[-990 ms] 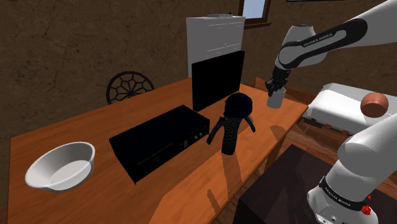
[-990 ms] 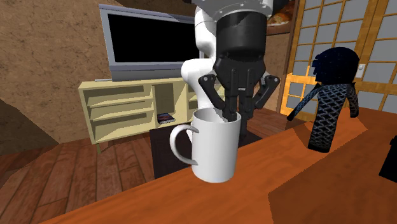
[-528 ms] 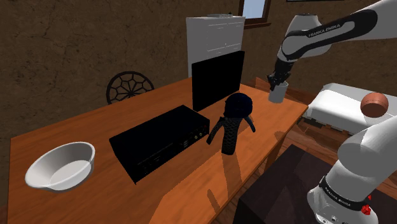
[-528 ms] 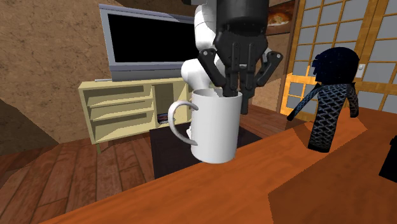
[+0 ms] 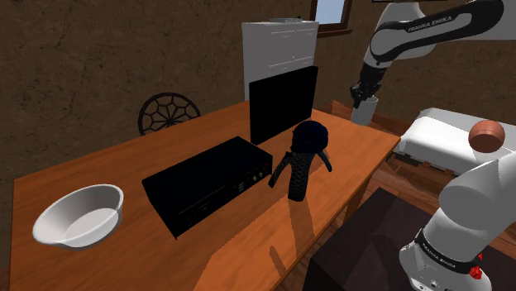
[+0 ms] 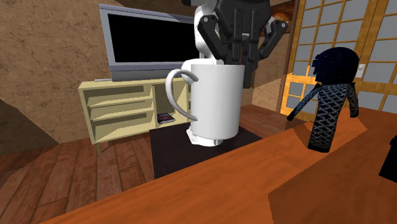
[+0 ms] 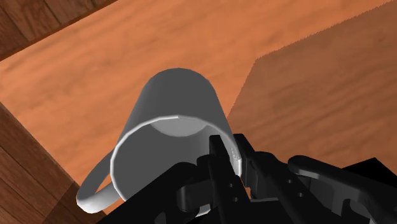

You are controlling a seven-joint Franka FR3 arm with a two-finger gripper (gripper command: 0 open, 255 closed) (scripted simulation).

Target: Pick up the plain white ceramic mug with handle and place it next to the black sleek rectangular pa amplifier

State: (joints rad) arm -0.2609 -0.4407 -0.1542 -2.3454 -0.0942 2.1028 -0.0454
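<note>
Mug (image 6: 216, 102) in air w/ gripper (image 6: 238, 52) clamped on rim; gripper's top cut off in 2nd ext. view.

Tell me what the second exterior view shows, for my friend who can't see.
A black gripper clasps a white mug by its rim, holding it in the air above a wooden table. A dark figurine stands at the right.
</note>
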